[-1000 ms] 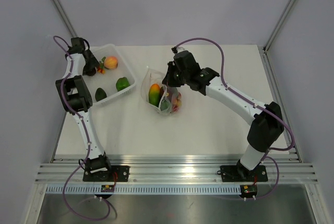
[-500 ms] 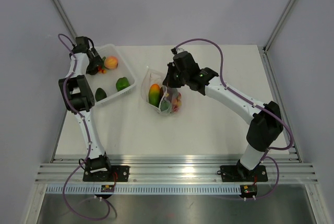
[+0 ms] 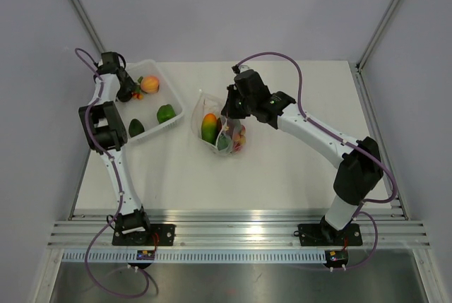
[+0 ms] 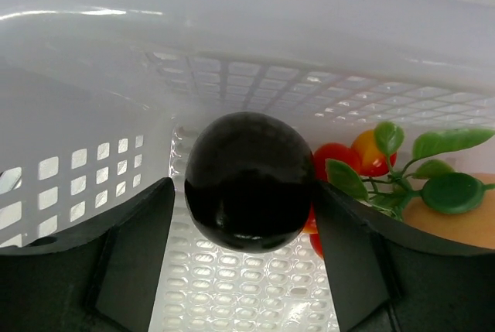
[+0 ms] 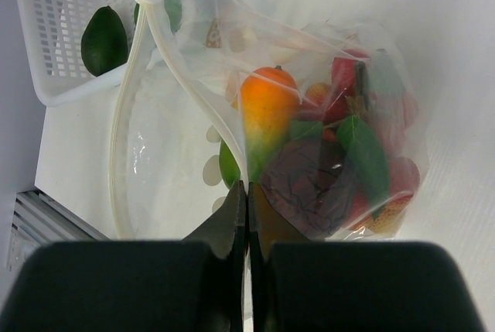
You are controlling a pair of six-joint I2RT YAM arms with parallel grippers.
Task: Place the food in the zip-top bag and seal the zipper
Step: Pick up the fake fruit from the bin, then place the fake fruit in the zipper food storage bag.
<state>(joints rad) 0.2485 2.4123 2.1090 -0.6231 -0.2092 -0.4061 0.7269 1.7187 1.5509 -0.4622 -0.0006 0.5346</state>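
Note:
The zip-top bag (image 3: 220,132) lies mid-table with its mouth held up and open toward the tray. It holds an orange-green mango (image 5: 267,111), a dark purple piece (image 5: 309,185) and red and green pieces. My right gripper (image 5: 247,193) is shut on the zipper (image 5: 193,88) at the bag's mouth; it also shows in the top view (image 3: 228,114). My left gripper (image 4: 244,220) is low in the white tray's far-left corner (image 3: 126,90). Its fingers (image 4: 139,239) stand on either side of a dark purple round fruit (image 4: 247,181), close to it, with a thin gap on the left.
The white tray (image 3: 178,114) at the back left holds a peach (image 3: 150,85), a green pepper (image 3: 166,113), a dark green avocado (image 3: 136,128) and red cherry tomatoes with green leaves (image 4: 363,158). The tray's perforated wall (image 4: 232,30) rises just beyond the dark fruit.
My left gripper has shifted slightly within the tray's far-left corner. The right arm and the bag have stayed still.

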